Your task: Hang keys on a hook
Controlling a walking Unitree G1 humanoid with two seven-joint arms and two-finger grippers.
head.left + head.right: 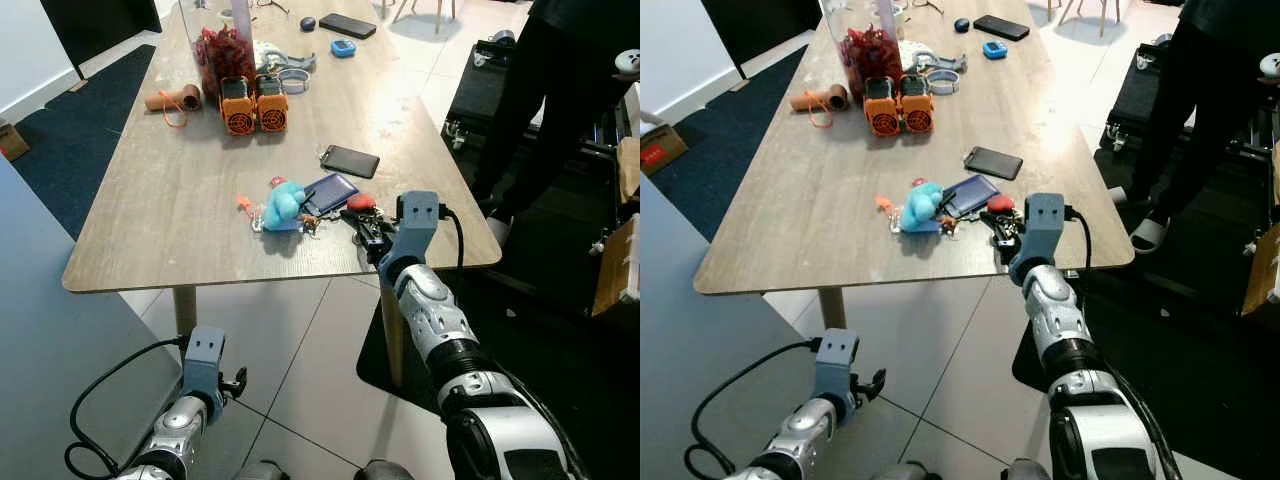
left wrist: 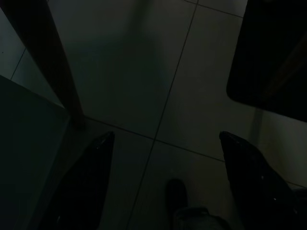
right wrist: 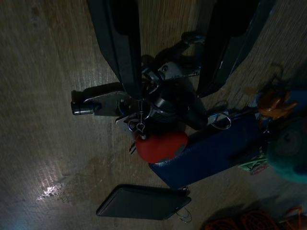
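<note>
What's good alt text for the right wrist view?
Two black fingers of the right gripper straddle a bunch of keys on a wooden table, open around it. Beside the keys lie a red fob, blue wallet and dark phone.

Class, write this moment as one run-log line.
phase: grasping keys | right gripper: open, straddling key bunch on table | left gripper: idle, low | hook: unseen

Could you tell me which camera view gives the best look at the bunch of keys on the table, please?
The right wrist view: the keys sit close up between the right gripper's fingers, beside a red tag. Both eye views show them small at the table's near edge, partly hidden by that gripper.
</note>
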